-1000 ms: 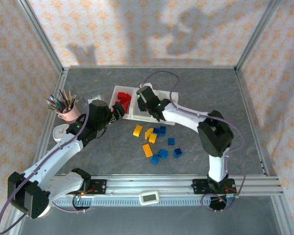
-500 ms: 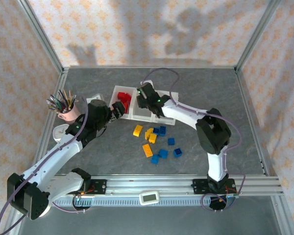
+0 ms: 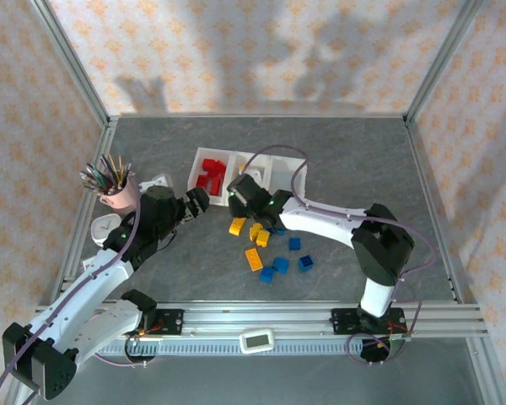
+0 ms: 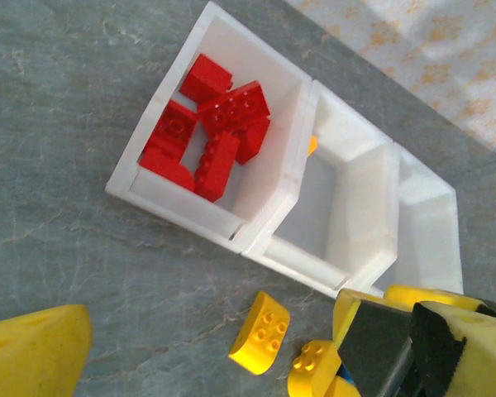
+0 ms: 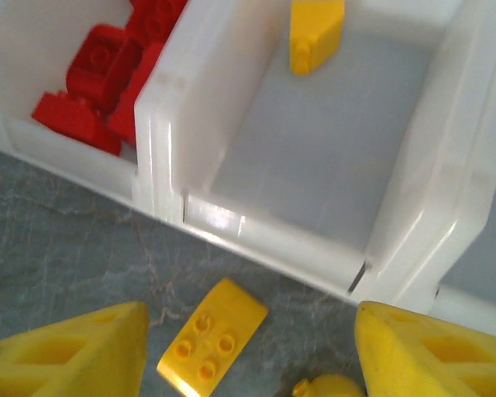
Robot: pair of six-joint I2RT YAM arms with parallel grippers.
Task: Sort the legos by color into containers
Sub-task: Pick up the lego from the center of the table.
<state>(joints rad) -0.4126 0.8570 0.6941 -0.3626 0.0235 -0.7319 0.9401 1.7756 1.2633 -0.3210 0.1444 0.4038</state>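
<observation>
The white tray (image 3: 236,153) holds several red legos (image 3: 209,173) in its left container (image 4: 291,99). One yellow lego (image 5: 316,33) lies in the middle container (image 5: 256,223). My right gripper (image 5: 252,322) is open just in front of the tray, well above the table, and a yellow lego (image 5: 213,335) lies on the table below and beyond its fingers, untouched. More yellow legos (image 3: 257,232) and blue legos (image 3: 294,244) lie scattered nearer me. My left gripper (image 3: 198,200) is wide open and holds nothing, left of the right gripper (image 3: 236,202). A yellow lego (image 4: 260,332) lies ahead of it.
A pink cup of pencils (image 3: 118,192) stands at the left, with a white object (image 3: 110,226) beside it. The cage's metal posts and papered walls ring the grey table. A rail with a small white device (image 3: 256,340) runs along the near edge.
My right gripper has drawn back from over the middle container to above the table in front of the tray, and its jaws have opened. My left gripper has backed away from the tray a little.
</observation>
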